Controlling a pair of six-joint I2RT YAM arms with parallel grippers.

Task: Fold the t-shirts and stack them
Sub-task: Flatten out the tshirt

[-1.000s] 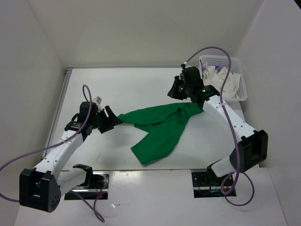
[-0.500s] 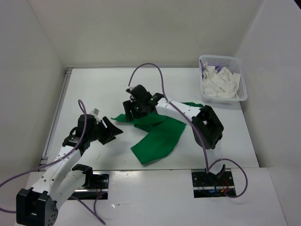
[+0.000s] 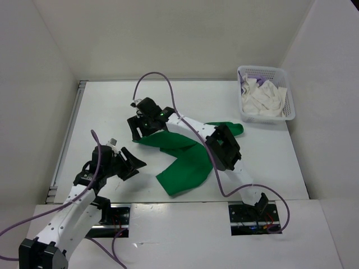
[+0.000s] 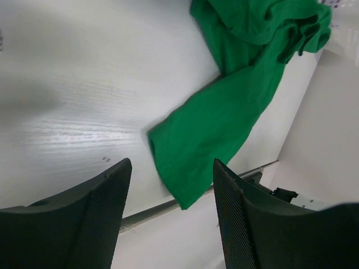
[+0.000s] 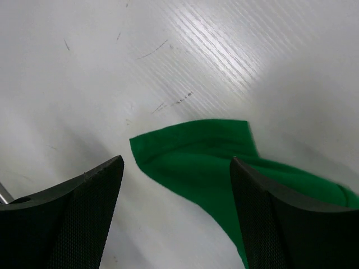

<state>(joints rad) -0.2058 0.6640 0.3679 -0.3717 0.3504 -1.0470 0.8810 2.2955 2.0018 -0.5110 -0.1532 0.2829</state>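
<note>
On the middle of the table [image 3: 112, 103] the green t-shirt [image 3: 188, 162] lies rumpled and unfolded. One long flap runs toward the near edge and the rest trails off to the right, partly under the right arm [image 3: 193, 130], which reaches across it. The white t-shirt [image 3: 262, 101] sits bundled in the basket [image 3: 288, 94] at the far right corner, with a sliver of purple cloth [image 3: 251, 74] showing behind it.

The right gripper [image 5: 176, 162] hovers over the shirt's left end with its jaws wide apart and nothing in them. The pointed green corner lies flat on the table just below the gap. The left gripper [image 4: 172, 168] also has its jaws apart and empty, and it hangs over bare table near the long flap.

Judging from this, no fold has been made and the shirt has yet to be spread out.

- The right jaws may pinch only the tip of the corner, and thin cloth could slide free as it lifts.
- The right arm lies so low over the shirt that pulling back could drag or bunch the fabric under it.
- The two grippers are near each other at this end, so a reach by either could knock the other.
- The left gripper, closing where it is, would catch nothing.
</note>
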